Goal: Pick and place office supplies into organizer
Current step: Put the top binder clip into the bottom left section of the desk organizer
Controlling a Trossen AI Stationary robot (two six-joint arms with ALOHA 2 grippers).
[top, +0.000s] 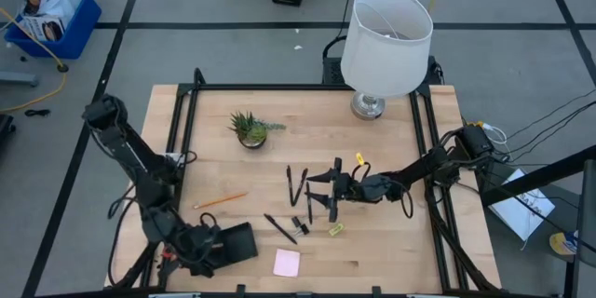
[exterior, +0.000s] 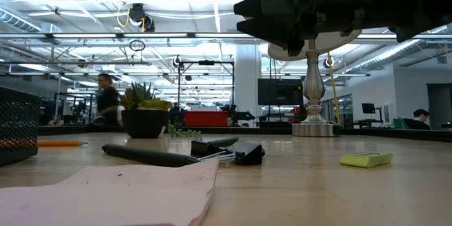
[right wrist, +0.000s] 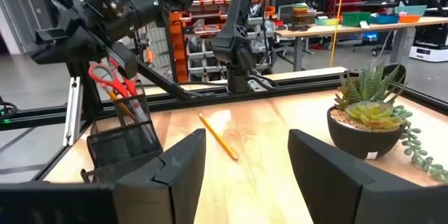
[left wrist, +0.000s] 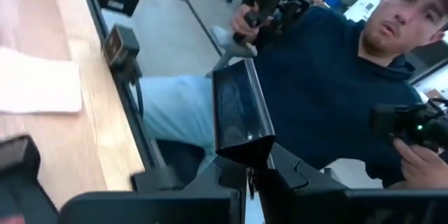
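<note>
The organizer (top: 239, 242), a black mesh holder, is at the table's near left and my left gripper (top: 210, 246) is shut on a black binder clip. Red scissors (right wrist: 110, 79) and a pencil stick out of its top (right wrist: 124, 140). My right gripper (top: 328, 192) hangs open above the table's middle, over black pens (top: 291, 182) and clips (top: 300, 225). A yellow-green block (top: 335, 230), a pink pad (top: 287, 262) and an orange pencil (top: 221, 201) lie flat on the wood. My left gripper (left wrist: 252, 176) pinches the clip (left wrist: 243, 136) between its two fingers, well above the table. The fingers come in nearly level from the left. Whether the organizer's bottom is on the table I cannot tell.
A potted plant (top: 250, 130) stands at the far left of the middle and a white-shaded lamp (top: 385, 42) at the far right. A seated person (left wrist: 329, 91) is just beyond the table's near edge. Bare wood lies between the pencil and the plant.
</note>
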